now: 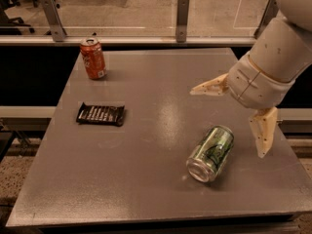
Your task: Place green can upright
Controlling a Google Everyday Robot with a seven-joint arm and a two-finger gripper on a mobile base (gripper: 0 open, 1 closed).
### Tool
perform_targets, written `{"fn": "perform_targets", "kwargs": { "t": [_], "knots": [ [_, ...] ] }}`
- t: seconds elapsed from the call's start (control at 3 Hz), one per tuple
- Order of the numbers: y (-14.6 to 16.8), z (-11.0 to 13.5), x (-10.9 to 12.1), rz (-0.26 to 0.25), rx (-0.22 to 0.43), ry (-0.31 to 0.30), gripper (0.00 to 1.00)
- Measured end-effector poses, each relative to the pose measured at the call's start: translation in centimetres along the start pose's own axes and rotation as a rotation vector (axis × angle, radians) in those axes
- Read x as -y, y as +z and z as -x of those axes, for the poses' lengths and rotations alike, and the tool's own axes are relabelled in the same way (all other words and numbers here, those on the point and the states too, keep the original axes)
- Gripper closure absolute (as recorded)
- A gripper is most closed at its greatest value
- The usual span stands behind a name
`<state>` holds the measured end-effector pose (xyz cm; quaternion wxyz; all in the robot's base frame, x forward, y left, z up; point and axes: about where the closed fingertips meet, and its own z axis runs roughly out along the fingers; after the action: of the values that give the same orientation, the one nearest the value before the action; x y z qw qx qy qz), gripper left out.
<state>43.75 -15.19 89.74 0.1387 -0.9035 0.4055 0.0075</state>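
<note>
Green can seemingly below end effector

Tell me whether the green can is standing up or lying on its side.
Lying on its side: the green can rests lengthwise on the table, silver end facing the camera. The open gripper hovers close by, not touching.

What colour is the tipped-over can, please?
Green can: light green, dark swirls; camera view. Gripper open, beside it.

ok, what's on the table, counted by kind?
cans: 2 (green can on its side, red can upright)
snack bar: 1
total: 3
The gripper hovers over the table near its right edge, beside the green can, fingers open.
</note>
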Motion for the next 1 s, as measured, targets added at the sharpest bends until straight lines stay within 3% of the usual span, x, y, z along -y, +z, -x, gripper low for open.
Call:
{"fn": "perform_targets", "kwargs": {
  "t": [0.33, 0.67, 1.0],
  "knots": [
    [1.2, 0.5, -0.3, 0.068, -0.014, -0.133, 0.00],
    [2.3, 0.5, -1.2, 0.127, -0.037, -0.216, 0.00],
    [3.3, 0.7, -2.1, 0.172, -0.055, -0.257, 0.00]
  ]
}}
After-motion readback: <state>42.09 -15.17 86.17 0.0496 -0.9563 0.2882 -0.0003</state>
